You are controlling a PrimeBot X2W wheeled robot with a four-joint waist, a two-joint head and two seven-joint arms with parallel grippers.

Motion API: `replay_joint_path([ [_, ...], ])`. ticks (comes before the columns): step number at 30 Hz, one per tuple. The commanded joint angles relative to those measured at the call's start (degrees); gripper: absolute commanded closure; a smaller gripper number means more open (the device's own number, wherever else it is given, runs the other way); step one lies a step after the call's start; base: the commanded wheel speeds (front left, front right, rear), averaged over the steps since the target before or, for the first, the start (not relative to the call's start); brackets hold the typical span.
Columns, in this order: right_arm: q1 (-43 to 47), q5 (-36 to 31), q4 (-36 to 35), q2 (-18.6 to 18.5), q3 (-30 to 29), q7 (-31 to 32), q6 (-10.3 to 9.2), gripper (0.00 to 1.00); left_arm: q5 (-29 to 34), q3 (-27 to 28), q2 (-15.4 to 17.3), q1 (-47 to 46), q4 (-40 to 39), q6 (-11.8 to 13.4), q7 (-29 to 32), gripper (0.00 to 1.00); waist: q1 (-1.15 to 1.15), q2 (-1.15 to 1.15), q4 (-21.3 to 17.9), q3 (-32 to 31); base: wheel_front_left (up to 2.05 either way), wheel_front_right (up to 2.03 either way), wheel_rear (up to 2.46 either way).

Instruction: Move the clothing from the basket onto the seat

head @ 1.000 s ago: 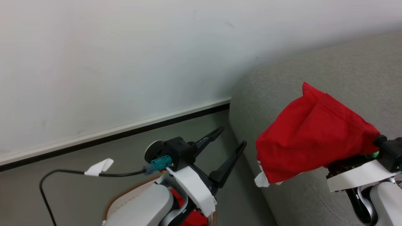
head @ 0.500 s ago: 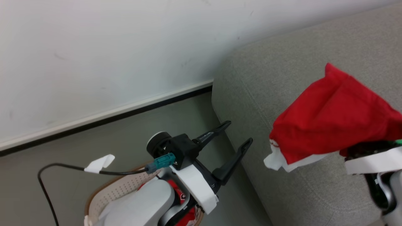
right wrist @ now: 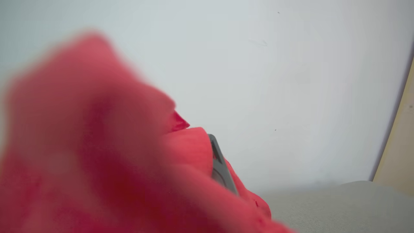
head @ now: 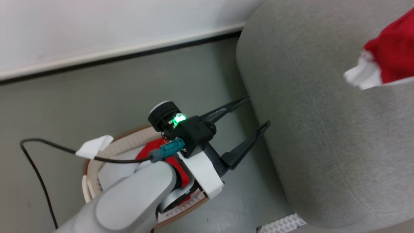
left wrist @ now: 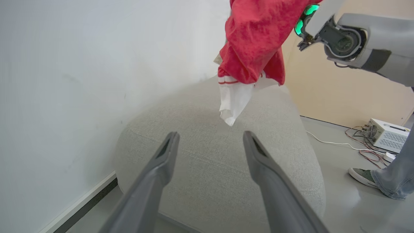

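Now, a drop onto the seat is being set up.
Red clothing (head: pixel 147 151) lies in the oval white perforated basket (head: pixel 91 170) below the wide-spread left gripper (head: pixel 257 110). The light grey woven sofa (head: pixel 323 129) is best reached well inward before the bright red, white-cuffed garment (head: pixel 394 55), clamped by the right gripper (right wrist: pixel 215 152), is released.

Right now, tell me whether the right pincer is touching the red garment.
Touching. The right wrist view shows the red garment bunched over the shut right pincer, with fabric lying against its one visible grey finger on both sides.
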Motion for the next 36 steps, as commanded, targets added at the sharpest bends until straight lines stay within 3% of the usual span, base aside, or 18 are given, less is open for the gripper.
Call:
replay_joint_path([
  [1,-1.96,0.76,0.72,-0.88,-1.00,0.00,-0.12,1.00,0.47,0.33,0.81,-0.62,-0.48,0.00,0.35,0.00,-0.01,0.00,2.97,5.75,0.00,0.00,0.00],
  [10,-11.87,-2.21,11.79,-7.49,-8.60,0.24,-0.12,1.00,1.74,1.22,2.89,-3.02,-2.74,0.46,0.92,0.00,-0.01,0.00,7.91,15.03,0.00,0.00,0.00],
  [20,-16.29,-4.71,30.12,-9.24,-5.69,9.34,-0.12,1.00,0.57,2.04,2.89,-2.11,-1.46,1.15,-1.55,0.00,-0.01,0.00,11.25,16.40,0.00,0.00,0.00],
  [21,-16.42,-4.80,31.56,-9.25,-4.98,10.79,-0.12,0.92,0.50,2.11,2.87,-1.99,-1.31,1.21,-1.79,0.00,-0.01,0.00,11.43,16.21,0.00,0.00,0.00],
  [23,-16.66,-3.83,34.65,-8.44,-3.74,14.58,-0.12,0.66,0.18,2.26,2.84,-1.78,-0.97,1.33,-2.08,0.00,-0.01,0.00,11.59,15.83,0.00,0.00,0.00],
  [25,-16.81,-3.08,36.48,-8.17,-2.25,17.19,-0.12,0.52,-0.07,2.32,2.75,-1.56,-0.62,1.41,-2.40,0.00,-0.01,0.00,11.57,15.46,0.00,0.00,0.00],
  [28,-16.86,-2.01,37.34,-8.22,0.12,19.32,-0.12,0.00,-0.42,2.25,2.65,-1.27,-0.26,1.62,-2.54,0.00,-0.01,0.00,11.33,14.84,0.00,0.00,0.00],
  [36,-15.36,-0.74,36.72,-9.53,5.83,21.23,-0.12,0.00,-1.34,2.13,2.59,0.25,1.27,1.83,-3.24,0.00,-0.01,0.00,10.03,11.00,0.00,0.00,0.00],
])
